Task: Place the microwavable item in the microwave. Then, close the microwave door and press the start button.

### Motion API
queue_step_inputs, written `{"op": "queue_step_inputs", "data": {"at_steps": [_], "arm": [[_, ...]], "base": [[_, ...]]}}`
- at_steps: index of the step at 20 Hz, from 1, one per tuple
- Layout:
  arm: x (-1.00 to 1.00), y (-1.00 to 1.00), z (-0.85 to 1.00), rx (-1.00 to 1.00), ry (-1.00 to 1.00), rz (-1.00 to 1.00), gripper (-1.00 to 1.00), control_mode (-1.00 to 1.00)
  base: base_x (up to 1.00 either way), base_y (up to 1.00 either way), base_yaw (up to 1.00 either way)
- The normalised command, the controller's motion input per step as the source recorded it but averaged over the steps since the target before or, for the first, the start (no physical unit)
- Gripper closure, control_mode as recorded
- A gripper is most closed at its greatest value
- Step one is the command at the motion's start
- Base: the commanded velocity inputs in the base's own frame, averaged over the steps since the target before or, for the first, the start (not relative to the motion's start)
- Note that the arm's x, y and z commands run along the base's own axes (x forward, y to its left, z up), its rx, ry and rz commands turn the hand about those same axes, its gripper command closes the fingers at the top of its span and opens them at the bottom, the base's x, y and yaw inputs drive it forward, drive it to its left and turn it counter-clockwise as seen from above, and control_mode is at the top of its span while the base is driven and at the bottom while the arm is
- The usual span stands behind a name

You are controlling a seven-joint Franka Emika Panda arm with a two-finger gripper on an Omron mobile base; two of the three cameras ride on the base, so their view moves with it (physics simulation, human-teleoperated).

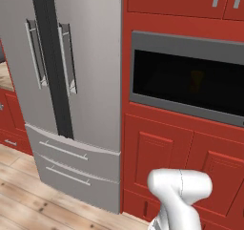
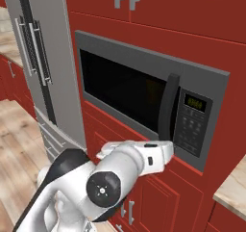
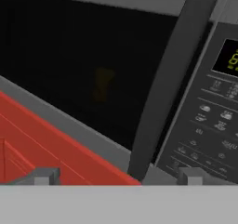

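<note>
The dark grey microwave (image 1: 186, 44) (image 2: 144, 53) is built into red cabinetry, and its door (image 1: 157, 100) (image 2: 120, 89) is shut. Through the black glass the yellow cup (image 1: 196, 81) (image 3: 103, 83) shows dimly inside. A dark vertical handle (image 2: 168, 106) (image 3: 167, 79) runs down the door's right side. Beside it sits the keypad panel (image 2: 190, 127) (image 3: 209, 125) with a green display (image 2: 195, 102) (image 3: 228, 58). My gripper (image 2: 168, 149) (image 3: 118, 176) is open and holds nothing. It hovers just below the handle's foot, close to the lower left corner of the keypad.
A tall silver fridge (image 1: 86, 81) (image 2: 43, 58) stands left of the microwave. Red cabinet doors (image 1: 157, 148) run beneath it and above it. A pale counter corner (image 2: 235, 187) juts in at the lower right. Wooden floor (image 1: 28, 200) lies on the left.
</note>
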Motion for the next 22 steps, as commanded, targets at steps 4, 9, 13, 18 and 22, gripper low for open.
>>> {"op": "queue_step_inputs", "data": {"at_steps": [4,9,13,18,22], "arm": [[0.03,-0.6,-0.61,0.07,-0.23,0.16,-1.0,-1.0],[0.57,-0.41,-0.4,0.03,-0.2,0.11,-1.0,-1.0],[0.67,-0.38,-0.12,0.02,-0.07,0.06,-1.0,-1.0],[0.4,-0.6,-0.02,0.01,0.0,0.01,-1.0,-1.0],[0.25,-0.55,-0.28,0.01,0.0,0.04,-1.0,-1.0]], "base": [[0.0,0.0,0.0],[0.0,0.0,0.0],[0.0,0.0,0.0],[0.0,0.0,0.0],[0.0,0.0,0.0]]}}
